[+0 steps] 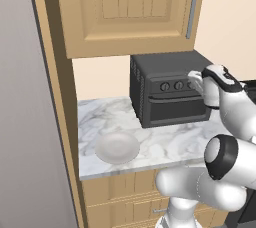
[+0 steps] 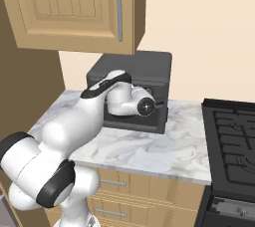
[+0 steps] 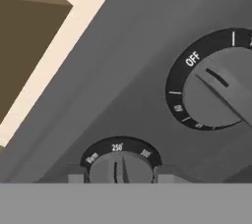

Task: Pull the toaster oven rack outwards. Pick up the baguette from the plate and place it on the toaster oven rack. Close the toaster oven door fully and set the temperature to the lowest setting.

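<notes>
The dark grey toaster oven (image 1: 165,69) (image 2: 144,64) stands at the back of the marble counter. Its door (image 1: 176,109) is closed flat against the front. My gripper (image 1: 196,83) is in front of the row of knobs. In the hand view my gripper (image 3: 120,174) is open and lined up with the temperature knob (image 3: 120,165), a fingertip (image 3: 75,175) on each side; the dial reads Warm, 250, 300. Another knob (image 3: 216,90), marked OFF, lies to the upper right. The pale round plate (image 1: 117,147) near the counter's front edge is bare. The baguette and the rack are hidden.
A wooden upper cabinet (image 1: 125,7) hangs just above the oven. The black stovetop (image 2: 234,131) adjoins the counter (image 2: 149,146) on the right. A tall grey panel (image 1: 20,122) closes off the left side. Drawers (image 2: 129,191) sit below the counter.
</notes>
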Available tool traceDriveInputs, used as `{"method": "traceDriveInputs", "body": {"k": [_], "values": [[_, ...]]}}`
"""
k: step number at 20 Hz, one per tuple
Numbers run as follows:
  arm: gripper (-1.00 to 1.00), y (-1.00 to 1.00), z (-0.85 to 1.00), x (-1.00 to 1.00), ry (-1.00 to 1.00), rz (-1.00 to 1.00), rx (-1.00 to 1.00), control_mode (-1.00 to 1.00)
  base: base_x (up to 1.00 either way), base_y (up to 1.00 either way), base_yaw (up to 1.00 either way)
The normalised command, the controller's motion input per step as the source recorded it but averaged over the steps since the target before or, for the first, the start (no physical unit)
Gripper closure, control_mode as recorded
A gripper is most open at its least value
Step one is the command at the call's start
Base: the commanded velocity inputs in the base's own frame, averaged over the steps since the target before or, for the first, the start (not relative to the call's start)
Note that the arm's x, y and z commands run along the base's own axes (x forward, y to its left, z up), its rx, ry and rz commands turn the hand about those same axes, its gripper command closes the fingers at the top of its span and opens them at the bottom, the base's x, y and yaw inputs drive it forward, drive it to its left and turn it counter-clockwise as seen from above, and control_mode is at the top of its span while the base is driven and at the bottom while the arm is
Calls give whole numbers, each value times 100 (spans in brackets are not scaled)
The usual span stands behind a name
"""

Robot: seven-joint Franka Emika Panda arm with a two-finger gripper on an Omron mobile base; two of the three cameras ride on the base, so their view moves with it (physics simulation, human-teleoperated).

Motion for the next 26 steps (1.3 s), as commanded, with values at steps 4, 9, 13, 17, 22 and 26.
{"method": "traceDriveInputs", "body": {"k": [4, 9, 13, 17, 22, 26], "values": [[100, 8, 0, 8, -1, 22, -62, -100, 0, 0, 0], [100, 6, -1, 7, -2, 21, -65, -100, 0, 0, 0], [100, 0, -5, 4, -5, 16, -63, -100, 0, 0, 0], [100, 0, -7, 4, -10, 11, -60, -100, 0, 0, 0], [100, 0, -6, 11, -10, 11, -56, -100, 0, 0, 0], [100, 0, -9, 18, -8, 13, -56, -100, 0, 0, 0]]}}
